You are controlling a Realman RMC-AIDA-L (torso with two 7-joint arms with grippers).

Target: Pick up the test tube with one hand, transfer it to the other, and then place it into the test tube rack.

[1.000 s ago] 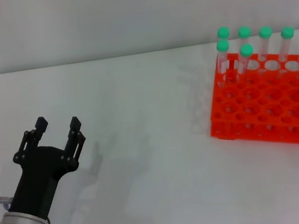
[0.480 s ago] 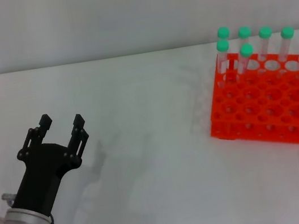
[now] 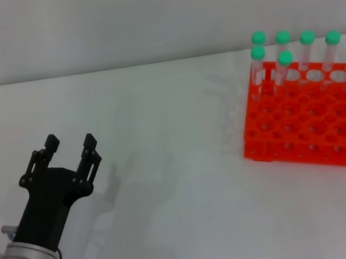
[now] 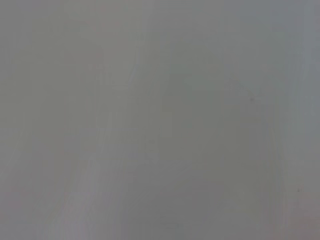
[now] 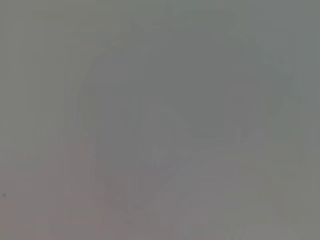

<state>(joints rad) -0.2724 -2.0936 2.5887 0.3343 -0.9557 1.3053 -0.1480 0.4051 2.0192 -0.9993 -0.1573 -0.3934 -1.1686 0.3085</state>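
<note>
The orange test tube rack (image 3: 312, 125) stands on the white table at the right. Several green-capped clear tubes (image 3: 286, 65) stand upright in its far rows. No loose test tube shows on the table. My left gripper (image 3: 69, 147) is open and empty, low at the left over bare table, far from the rack. My right gripper is out of view. Both wrist views show only plain grey.
The white table (image 3: 166, 170) stretches between my left gripper and the rack. A pale wall (image 3: 140, 15) runs along the table's far edge.
My left gripper shifted slightly right and forward, then back a little; it stays open. The rack and tubes have not moved.
</note>
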